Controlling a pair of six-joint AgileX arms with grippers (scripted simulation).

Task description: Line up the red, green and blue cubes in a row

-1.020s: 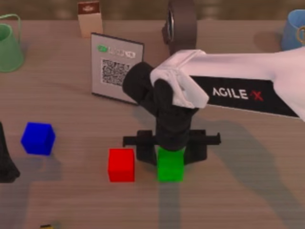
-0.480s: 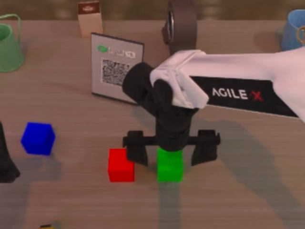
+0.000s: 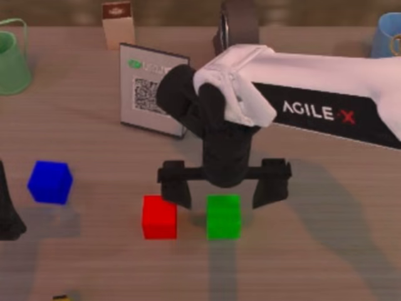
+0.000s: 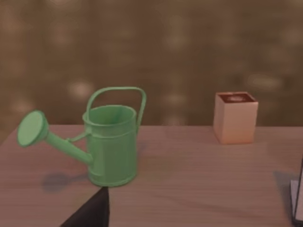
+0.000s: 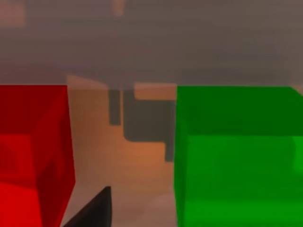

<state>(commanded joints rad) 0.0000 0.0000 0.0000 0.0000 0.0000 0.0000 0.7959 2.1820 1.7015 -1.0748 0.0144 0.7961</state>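
Observation:
The red cube (image 3: 159, 217) and the green cube (image 3: 223, 216) rest side by side on the table with a small gap between them. Far to their left sits the blue cube (image 3: 50, 182), alone. My right gripper (image 3: 223, 194) hovers just behind the green cube, open, its fingers (image 3: 177, 191) spread wider than the cube and holding nothing. In the right wrist view the red cube (image 5: 28, 156) and green cube (image 5: 236, 156) fill the two sides, with one dark fingertip (image 5: 94, 210) between them. My left gripper (image 3: 7, 216) is parked at the table's left edge.
A QR card (image 3: 150, 88) stands behind the cubes. A tan box (image 3: 118, 24), a green watering can (image 3: 11, 59), a dark round object (image 3: 238, 25) and a blue vessel (image 3: 387, 37) line the back edge. Something small and yellow (image 3: 61, 297) lies at the front left.
My right gripper opened, let go of the green cube and drew up and back from it. The green cube stays beside the red one.

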